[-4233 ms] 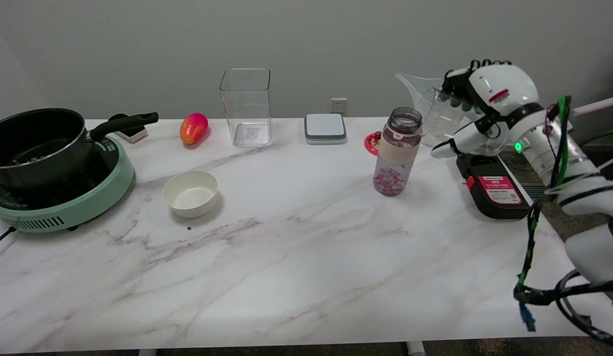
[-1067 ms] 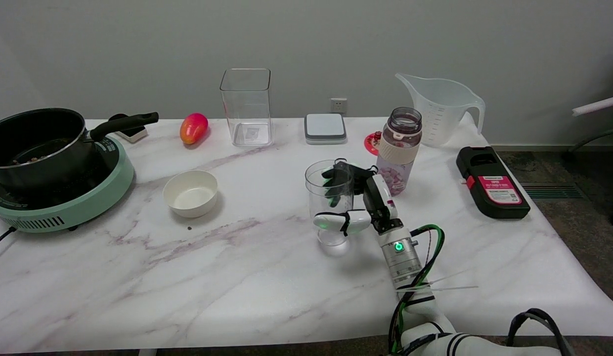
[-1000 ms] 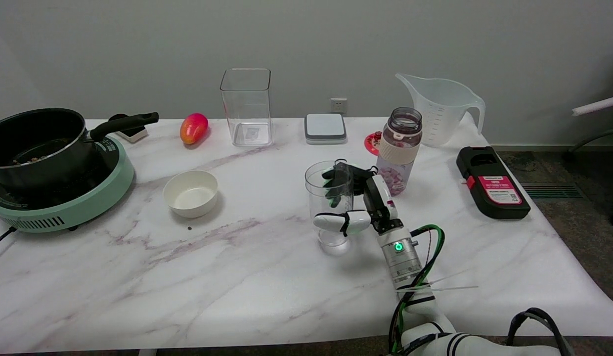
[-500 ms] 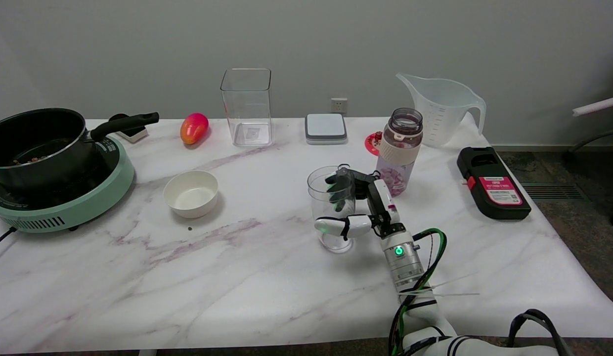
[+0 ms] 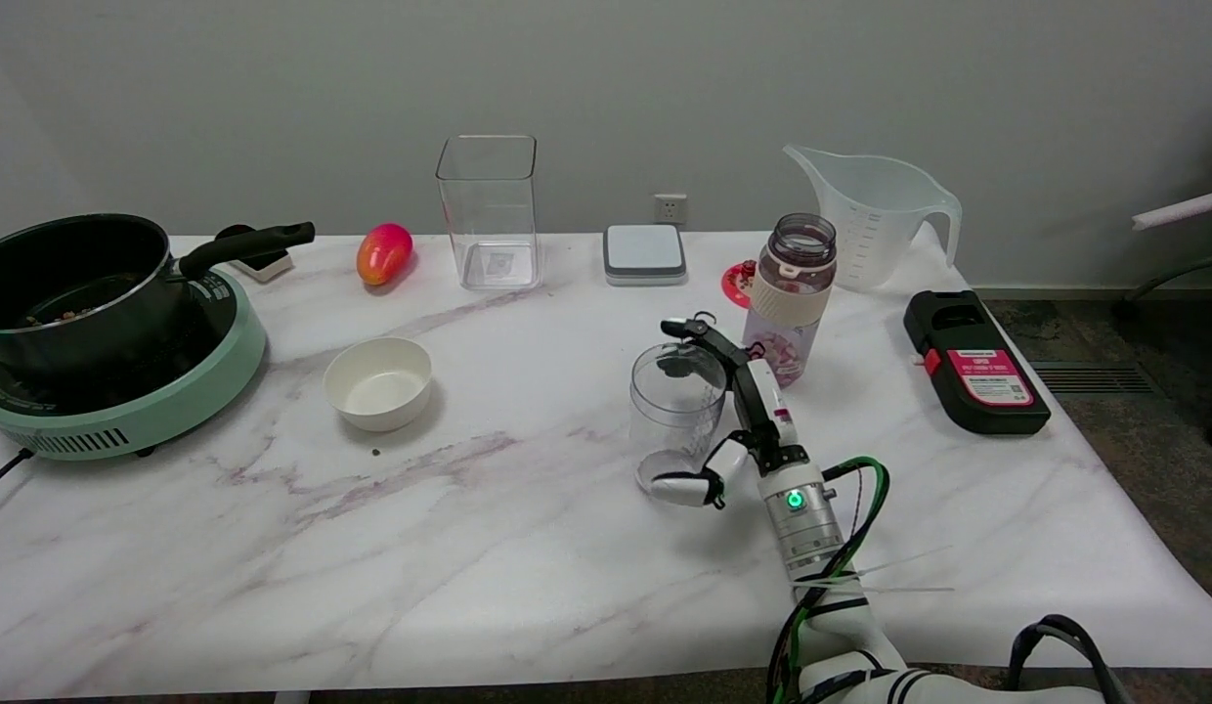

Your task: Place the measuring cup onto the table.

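right hand (image 5: pixel 738 416) spread wide and holding nothing, just beside the upright measuring cup (image 5: pixel 675 415) on the table (image 5: pixel 528 548).

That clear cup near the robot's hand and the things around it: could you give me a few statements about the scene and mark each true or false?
1. The measuring cup stands upright on the table. True.
2. The right hand has its fingers wrapped tightly round the cup. False: the fingers are spread open beside it.
3. The bottle lies on its side. False: it stands upright, behind the hand.
4. The white bowl is left of the cup. True.
5. The large jug sits inside the pot. False: it stands at the far right.
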